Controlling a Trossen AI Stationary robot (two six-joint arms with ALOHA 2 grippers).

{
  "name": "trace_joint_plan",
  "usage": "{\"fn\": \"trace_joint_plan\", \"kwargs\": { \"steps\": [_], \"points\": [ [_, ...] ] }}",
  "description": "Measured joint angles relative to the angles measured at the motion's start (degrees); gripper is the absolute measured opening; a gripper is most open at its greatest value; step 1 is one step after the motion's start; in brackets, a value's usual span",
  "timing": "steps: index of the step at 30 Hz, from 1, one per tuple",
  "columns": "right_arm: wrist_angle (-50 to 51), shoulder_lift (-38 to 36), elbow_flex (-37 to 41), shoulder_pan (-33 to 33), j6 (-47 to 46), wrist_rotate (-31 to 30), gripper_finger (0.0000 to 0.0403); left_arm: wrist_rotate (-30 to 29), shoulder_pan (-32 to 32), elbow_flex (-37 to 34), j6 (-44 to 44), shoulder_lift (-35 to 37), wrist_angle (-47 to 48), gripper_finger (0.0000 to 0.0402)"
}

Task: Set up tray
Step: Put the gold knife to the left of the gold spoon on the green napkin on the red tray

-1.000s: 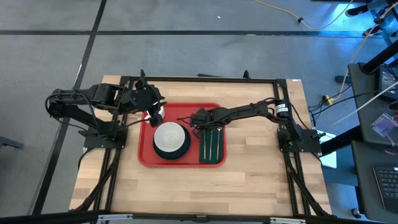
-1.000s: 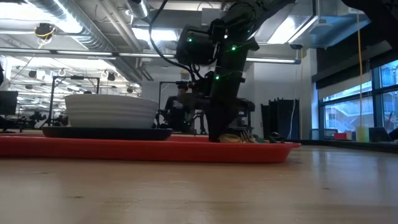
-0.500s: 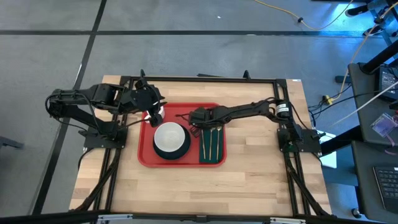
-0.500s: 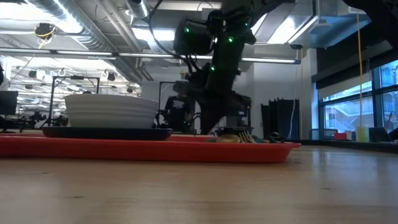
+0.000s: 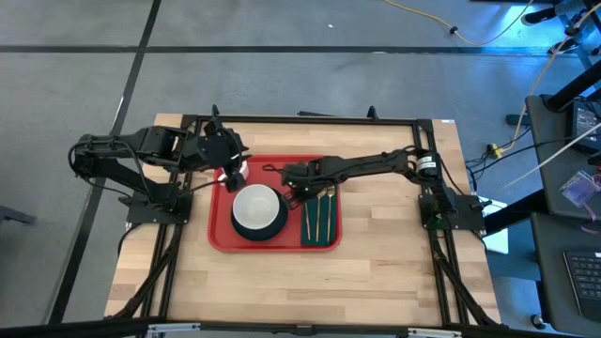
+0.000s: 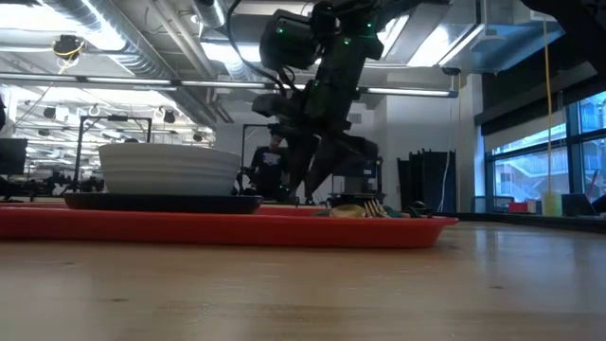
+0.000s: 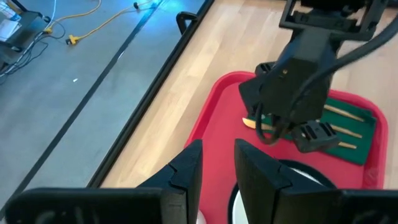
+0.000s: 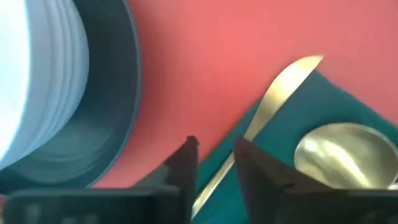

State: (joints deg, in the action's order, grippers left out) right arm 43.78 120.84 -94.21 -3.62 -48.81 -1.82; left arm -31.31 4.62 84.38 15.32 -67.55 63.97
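The red tray (image 5: 218,225) lies flat on the wooden table. On it a white bowl (image 5: 257,207) sits on a dark plate (image 8: 118,124), beside a dark green napkin (image 5: 321,225) carrying gold cutlery. A gold knife (image 8: 273,96) lies at the napkin's edge, its blade tip on the tray, next to a spoon (image 8: 339,152). My right gripper (image 5: 293,184) hovers above the napkin's far end, lifted off the tray (image 6: 311,185), its fingers a narrow gap apart and empty. My left gripper (image 5: 231,175) waits over the tray's far left corner, its fingers also slightly apart.
A black frame (image 5: 300,120) runs around the tabletop. Bare wood (image 5: 394,253) stretches to the tray's right and along the near edge. Beyond the table, the low view shows a workshop room with a person (image 6: 275,156) far behind.
My right gripper has risen off the napkin's far end, tipped, and drifted a little toward the table's left. The cutlery and napkin have stayed in place on the tray.
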Motion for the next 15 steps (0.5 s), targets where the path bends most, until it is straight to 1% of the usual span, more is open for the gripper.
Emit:
{"fn": "trace_joint_plan", "kwargs": {
  "steps": [4, 6, 7, 9, 11, 15],
  "points": [
    [0.04, 0.00, 0.00, 0.03, -3.61, -0.71, 0.0179, 0.00, 0.00, 0.00, -0.67, 0.00, 0.97, 0.0086],
    [0.15, 0.00, 0.00, 0.39, -3.24, -0.86, 0.0202, 0.02, -0.01, 0.00, -1.80, 0.00, 0.97, 0.0086],
    [0.36, 0.00, 0.00, 0.68, -3.73, -2.01, 0.0211, 0.01, 0.00, 0.00, -2.48, 0.00, 0.98, 0.0086],
    [1.55, 0.00, 0.00, 1.22, -7.50, -3.72, 0.0221, -0.02, -0.01, 0.00, -3.34, 0.00, 0.98, 0.0086],
    [2.03, 0.00, 0.00, 1.40, -9.71, -3.87, 0.0222, -0.01, -0.02, 0.00, -3.90, 0.00, 0.98, 0.0086],
    [-0.34, 0.14, 1.44, 0.95, -12.25, -4.16, 0.0209, 0.02, -0.02, 0.00, -4.24, 0.00, 0.98, 0.0086]
  ]
}}
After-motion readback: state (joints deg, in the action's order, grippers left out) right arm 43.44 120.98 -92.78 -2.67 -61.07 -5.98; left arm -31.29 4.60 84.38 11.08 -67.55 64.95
